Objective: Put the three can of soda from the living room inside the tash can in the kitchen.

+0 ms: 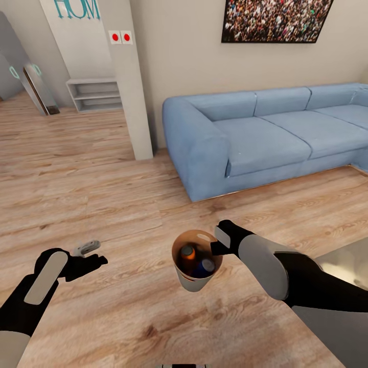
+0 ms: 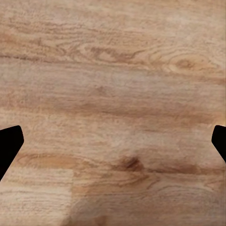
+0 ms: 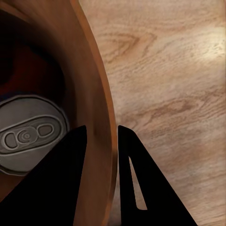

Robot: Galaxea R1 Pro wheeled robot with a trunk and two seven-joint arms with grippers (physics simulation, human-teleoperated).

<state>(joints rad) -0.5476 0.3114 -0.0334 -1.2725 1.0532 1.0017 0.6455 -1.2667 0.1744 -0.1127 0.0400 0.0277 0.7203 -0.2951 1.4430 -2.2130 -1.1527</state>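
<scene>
right gripper [image 3: 101, 141] pinching trash can [image 1: 197, 278] rim, cans [image 1: 188, 253] loose inside; top-heavy, keep upright. left gripper [image 2: 113, 141] open, empty.

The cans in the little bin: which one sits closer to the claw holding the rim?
The blue can; the right gripper pinches the bin wall right beside it, while the orange can sits farther across.

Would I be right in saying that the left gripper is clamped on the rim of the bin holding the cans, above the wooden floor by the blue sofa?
Not quite: it is the right gripper that is clamped on the rim of the bin, as the right wrist view shows, one finger inside the wall and one outside. The left gripper hangs open over the wooden floor. The cans and blue sofa are as you say.
</scene>
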